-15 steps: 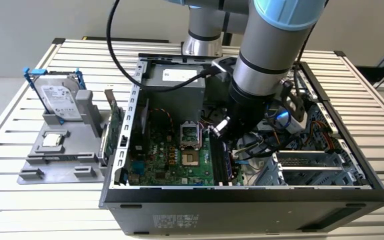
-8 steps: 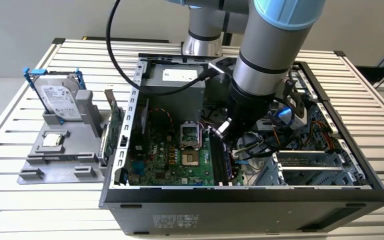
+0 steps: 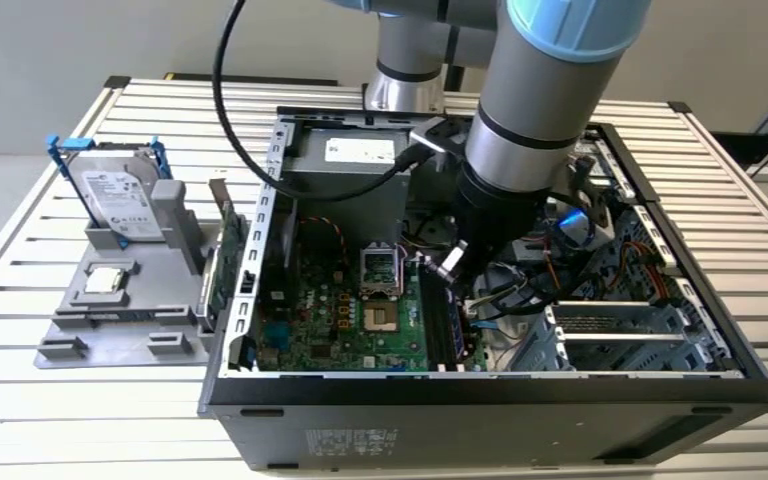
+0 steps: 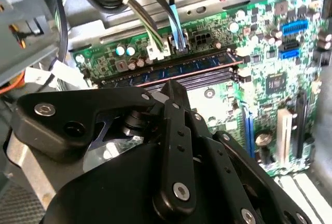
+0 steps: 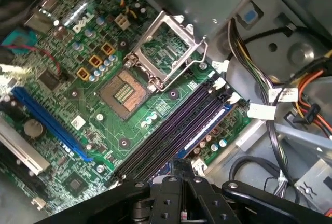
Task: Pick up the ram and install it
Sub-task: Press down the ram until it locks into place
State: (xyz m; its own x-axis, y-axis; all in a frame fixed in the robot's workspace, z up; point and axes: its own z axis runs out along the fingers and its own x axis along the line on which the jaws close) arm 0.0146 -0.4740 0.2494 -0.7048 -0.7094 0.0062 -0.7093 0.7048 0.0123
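The ram point(image 4: 171, 72) apparently lies lengthwise in its motherboard point(image 4: 270, 53) slot.

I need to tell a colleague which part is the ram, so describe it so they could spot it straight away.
Look inside the open computer case, on the green motherboard, under the gripper. The ram is the long dark-blue stick standing on edge in the memory slots, unlike the empty slots alongside.

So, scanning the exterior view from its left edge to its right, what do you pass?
Silver hard drive in its blue frame → grey holder tray → upright green expansion card → motherboard → ram standing in the slots below the gripper → drive cage.
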